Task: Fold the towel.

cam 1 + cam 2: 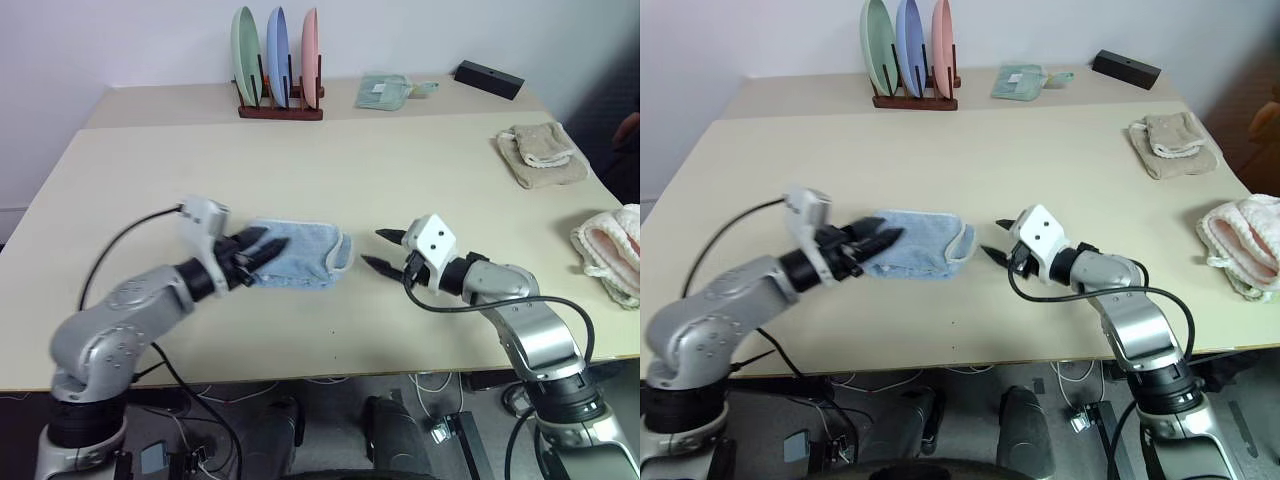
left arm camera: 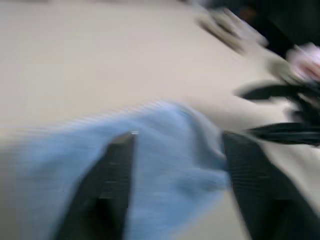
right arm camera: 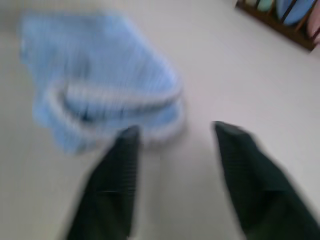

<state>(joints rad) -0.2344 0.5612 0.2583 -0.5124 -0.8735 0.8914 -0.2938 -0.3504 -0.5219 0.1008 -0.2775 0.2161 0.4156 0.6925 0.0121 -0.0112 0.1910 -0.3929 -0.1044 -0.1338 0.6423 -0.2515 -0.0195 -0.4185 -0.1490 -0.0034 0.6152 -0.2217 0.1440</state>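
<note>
The left gripper [image 1: 262, 247] has its jaws spread, its fingers hovering above the towel's near-left end without pinching it. The right gripper [image 1: 382, 250] has its jaws spread too, just off the towel's right end, apart from it. The towel [image 1: 300, 255] lies folded on the surface [image 1: 330, 170], toward the middle of the near edge.

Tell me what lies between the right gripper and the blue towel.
Nothing: in the head views only a short stretch of bare table separates the right gripper from the folded light blue towel. Its fingers stand apart, off the cloth.
</note>
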